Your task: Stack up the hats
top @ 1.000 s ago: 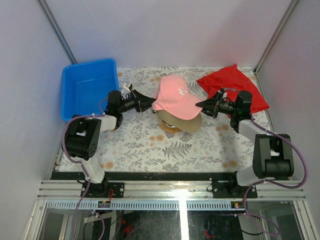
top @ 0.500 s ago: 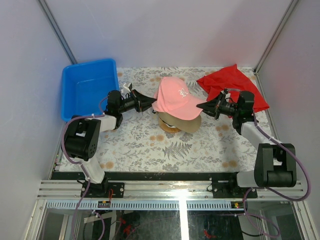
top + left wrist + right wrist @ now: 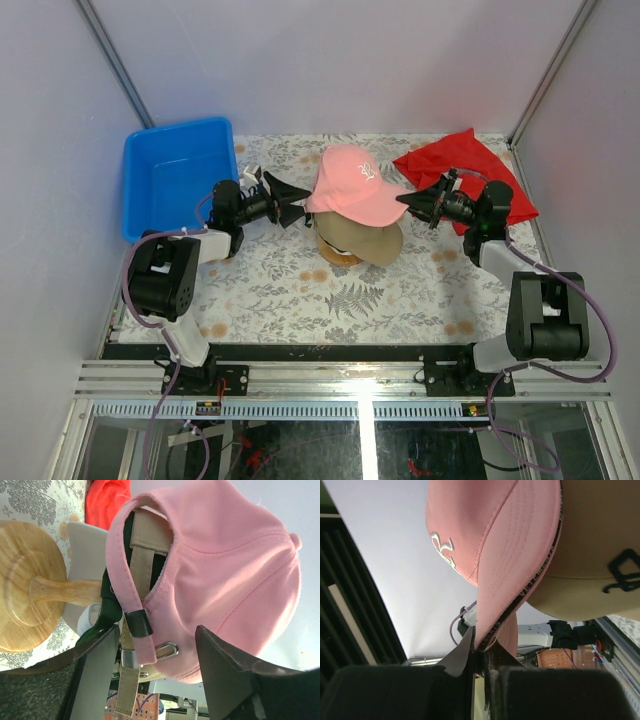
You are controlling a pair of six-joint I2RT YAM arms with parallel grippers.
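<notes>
The pink cap [image 3: 350, 185] sits on top of the pile, over the tan cap [image 3: 375, 242] and a dark green cap [image 3: 111, 605], all carried by the wooden stand [image 3: 30, 600] on the worktop [image 3: 300, 290]. The right gripper [image 3: 405, 200] has its jaws clenched on the edge of the pink brim. At the back of that cap, the left gripper [image 3: 157, 630] holds its jaws released and spread wide, with the pink strap and buckle between them, ungripped.
</notes>
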